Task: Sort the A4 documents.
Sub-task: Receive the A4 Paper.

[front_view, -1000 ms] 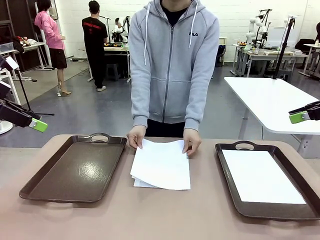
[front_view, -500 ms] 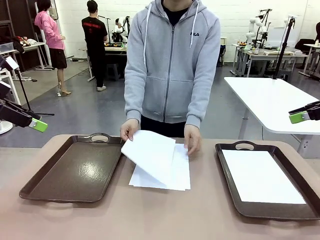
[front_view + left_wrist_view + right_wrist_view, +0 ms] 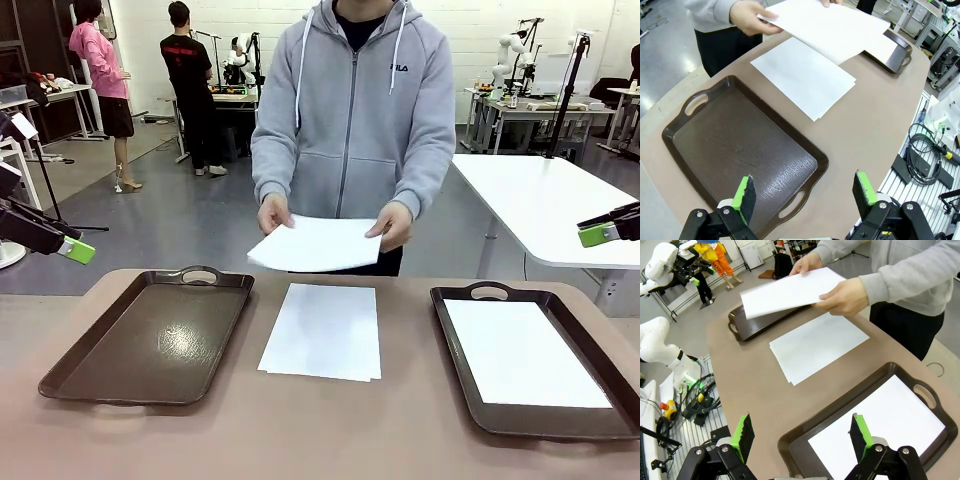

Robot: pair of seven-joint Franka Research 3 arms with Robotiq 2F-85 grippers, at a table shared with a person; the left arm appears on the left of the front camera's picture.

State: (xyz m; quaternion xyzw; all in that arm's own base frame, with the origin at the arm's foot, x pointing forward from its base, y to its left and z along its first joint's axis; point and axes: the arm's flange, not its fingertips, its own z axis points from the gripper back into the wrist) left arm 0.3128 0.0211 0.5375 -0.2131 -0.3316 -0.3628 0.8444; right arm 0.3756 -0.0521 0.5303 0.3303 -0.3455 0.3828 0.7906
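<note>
The person's grey hoodie point(image 3: 345, 120) reads "FILA" point(image 3: 400, 68); both hands point(image 3: 273, 213) hold one sheet point(image 3: 318, 243) above the bench point(image 3: 320, 430). The other A4 documents point(image 3: 322, 330) lie stacked between the left tray point(image 3: 150, 340) and the right tray point(image 3: 560, 420), which holds another sheet point(image 3: 525, 352). The left end effector point(image 3: 805, 191) and the right end effector point(image 3: 802, 434) both have their fingers spread, gripping nothing.

The front view sits at the near edge of the table point(image 3: 300, 430) and faces across it to the person point(image 3: 350, 120) at the far edge. The left wrist view looks steeply down from above the left tray point(image 3: 740, 145), and the right wrist view does likewise above the right tray point(image 3: 840, 406). All three views share the stack of sheets point(image 3: 322, 330) mid-table.
</note>
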